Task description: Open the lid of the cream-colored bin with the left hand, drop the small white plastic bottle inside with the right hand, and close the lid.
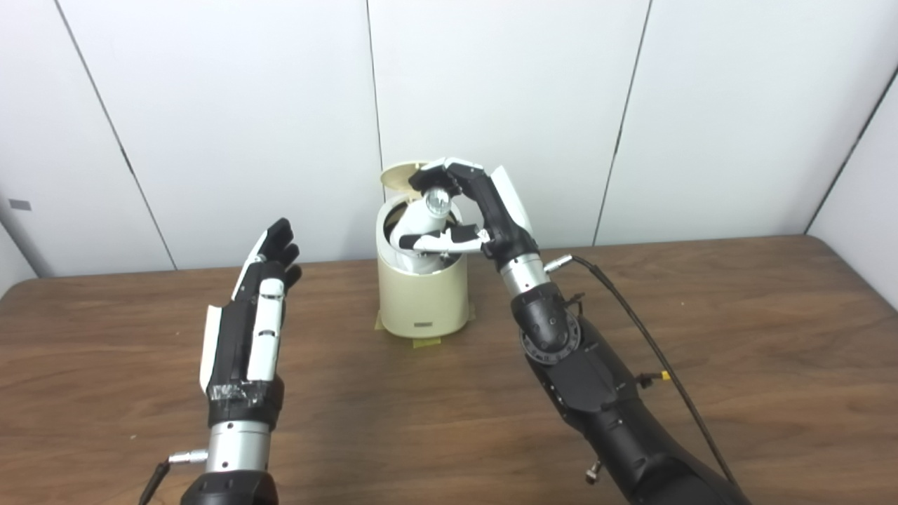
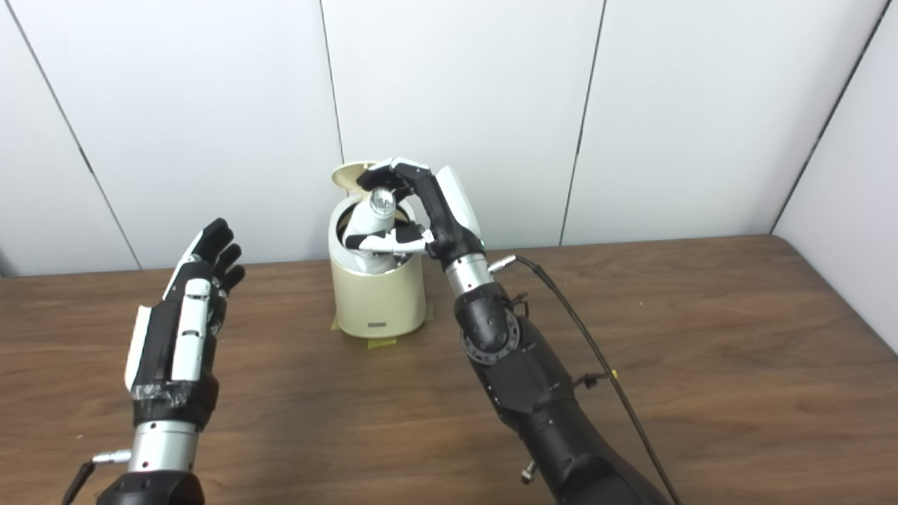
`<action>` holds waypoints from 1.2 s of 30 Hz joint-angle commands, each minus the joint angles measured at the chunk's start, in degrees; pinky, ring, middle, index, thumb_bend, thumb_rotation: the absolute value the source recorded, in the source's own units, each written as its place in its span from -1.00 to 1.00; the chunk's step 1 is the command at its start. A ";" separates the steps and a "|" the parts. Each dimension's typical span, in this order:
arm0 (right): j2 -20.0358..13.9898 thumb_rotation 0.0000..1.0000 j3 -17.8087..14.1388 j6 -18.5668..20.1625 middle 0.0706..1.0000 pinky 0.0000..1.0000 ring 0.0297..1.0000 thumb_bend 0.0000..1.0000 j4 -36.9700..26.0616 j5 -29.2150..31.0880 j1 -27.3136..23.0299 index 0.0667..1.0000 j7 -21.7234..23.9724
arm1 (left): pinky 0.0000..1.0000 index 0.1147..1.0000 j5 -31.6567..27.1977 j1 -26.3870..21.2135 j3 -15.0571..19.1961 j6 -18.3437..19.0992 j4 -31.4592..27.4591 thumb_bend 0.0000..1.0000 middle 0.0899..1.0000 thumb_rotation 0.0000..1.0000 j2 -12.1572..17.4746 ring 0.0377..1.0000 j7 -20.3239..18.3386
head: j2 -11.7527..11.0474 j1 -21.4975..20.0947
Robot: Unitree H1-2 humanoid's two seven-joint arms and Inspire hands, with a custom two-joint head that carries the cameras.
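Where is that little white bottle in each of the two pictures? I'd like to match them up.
Left eye view: the small white bottle sits just left of centre, tilted over the open bin, held in the right hand.
Right eye view: the same bottle appears further left.
Shared landmark: the raised lid behind it.

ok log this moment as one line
lid: open | right hand: holding bottle tilted in bin mouth | left hand: open, off bin | lid close: pending
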 commanded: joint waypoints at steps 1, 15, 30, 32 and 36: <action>-0.08 -0.77 -0.80 -0.40 0.17 0.06 0.16 0.91 -2.23 0.69 -2.10 0.17 -0.01 | 0.89 0.86 0.58 -1.64 -0.21 -1.24 -1.25 -0.27 0.89 0.68 -0.17 0.89 0.07 | 0.01 -0.05; -0.10 -0.86 -0.65 -0.54 0.20 0.06 0.17 0.87 -3.73 -0.17 -1.56 0.20 -0.49 | 0.89 0.87 -0.11 -1.69 -0.07 -1.43 -1.36 -0.28 0.90 0.67 -0.17 0.89 -0.09 | -0.19 -0.19; 2.78 -0.69 -7.35 -4.07 -0.03 -0.15 -0.04 0.06 -13.94 7.89 1.57 -0.09 -2.89 | 0.89 0.87 0.17 -1.73 -0.14 -1.45 -1.27 -0.28 0.90 0.68 0.07 0.89 -0.19 | 0.00 -0.28; 3.16 -0.69 -8.31 -3.86 -0.02 -0.19 -0.06 0.04 -16.68 11.25 2.32 -0.10 -1.43 | 0.89 0.87 0.17 -1.77 -0.12 -1.33 -1.36 -0.29 0.90 0.68 0.10 0.89 -0.19 | 0.04 -0.26; 3.17 -0.69 -9.39 3.80 -0.02 -0.20 -0.05 0.03 -24.98 12.77 4.94 -0.10 0.61 | 0.87 0.87 0.31 -1.81 -0.09 -1.18 -1.53 -0.31 0.90 0.69 0.13 0.89 -0.14 | 0.10 -0.27</action>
